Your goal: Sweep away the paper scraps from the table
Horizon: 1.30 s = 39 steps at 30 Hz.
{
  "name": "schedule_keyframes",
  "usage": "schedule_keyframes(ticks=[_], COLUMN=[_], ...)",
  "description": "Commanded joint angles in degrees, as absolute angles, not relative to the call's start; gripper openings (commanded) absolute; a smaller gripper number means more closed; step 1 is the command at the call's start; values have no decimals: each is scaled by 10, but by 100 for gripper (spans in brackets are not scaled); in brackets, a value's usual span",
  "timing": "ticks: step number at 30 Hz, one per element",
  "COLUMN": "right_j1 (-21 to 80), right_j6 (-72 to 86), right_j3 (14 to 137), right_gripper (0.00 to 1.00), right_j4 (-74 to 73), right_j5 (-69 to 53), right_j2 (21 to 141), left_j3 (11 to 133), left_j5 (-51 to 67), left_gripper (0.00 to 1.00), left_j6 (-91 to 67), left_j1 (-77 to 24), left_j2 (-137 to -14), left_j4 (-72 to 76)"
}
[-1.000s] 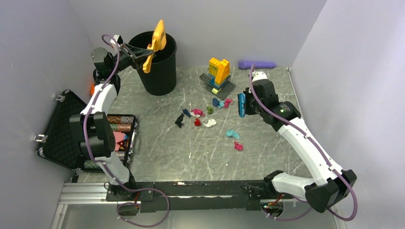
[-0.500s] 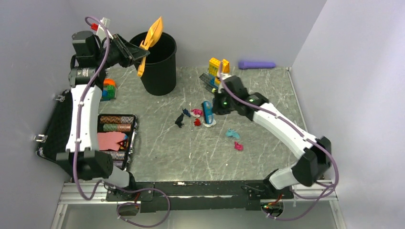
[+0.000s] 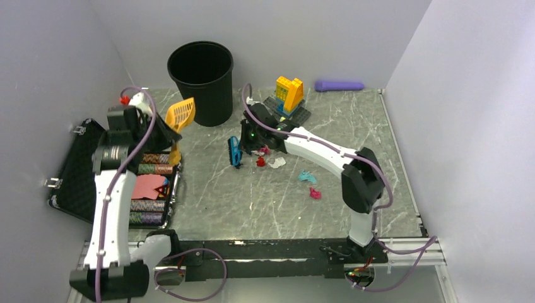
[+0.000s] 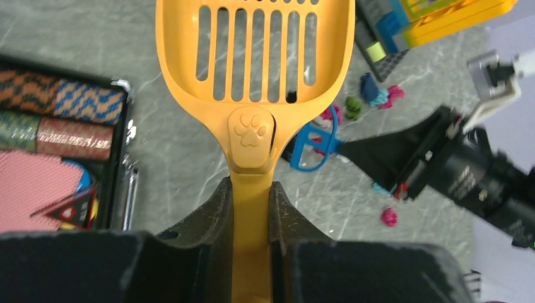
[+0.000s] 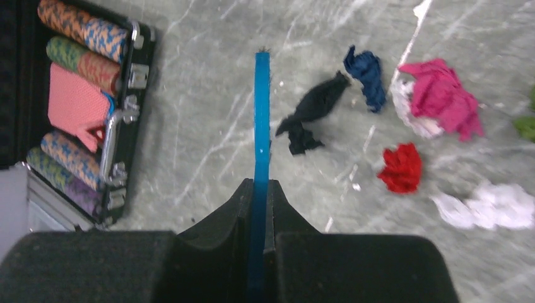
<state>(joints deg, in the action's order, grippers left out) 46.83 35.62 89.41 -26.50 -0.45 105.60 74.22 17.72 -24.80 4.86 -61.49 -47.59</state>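
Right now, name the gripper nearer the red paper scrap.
Right. The right gripper, clamping the blue brush, is just beside the red scrap; the left gripper, holding the orange scoop, is far off by the black case.

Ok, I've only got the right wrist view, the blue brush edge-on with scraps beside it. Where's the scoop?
Observer: The left end effector holds the orange scoop by its handle, at the near left side of the black bin.
Operator: Any scraps outside my frame?
Observer: Yes. A teal scrap and a magenta scrap lie apart from the main cluster of scraps, closer to the near edge of the table.
Operator: What's beyond the cluster?
Observer: The yellow brick build stands just past it, toward the back wall.
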Motion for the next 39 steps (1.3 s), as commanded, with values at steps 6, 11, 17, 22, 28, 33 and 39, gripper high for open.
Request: schedule_keyframes(ticks=[6,11,17,22,28,33,39], right_j1=[425,341,275,264,258,234,210], right_j6=[531,647,607,556,491,455,458], right_j3=[940,841,776,760,758,706,733], right_gripper=[0,0,0,0,0,0,0], right_j4=[-170,-167,-320,-383,-383,-258,-190], right_j5=[-25,-101,-6,51,82,-3,-78], right_j2=[1163,1146,1059,991,898,838,899], left_j3=[616,598,578,560,546,549,543], left_j5=[66,57,49,71,93,52,41], left_gripper=[0,0,0,0,0,0,0], left_j6=[-233,-229,-230,-235,-237,-245,-252], left_j1=[50,50,48,42,-4,-89,-175], left_j2=[-462,-449,-436,-440,-444,-469,-491], left_j4=[-427,-436,-426,-417,-398,-403,-395])
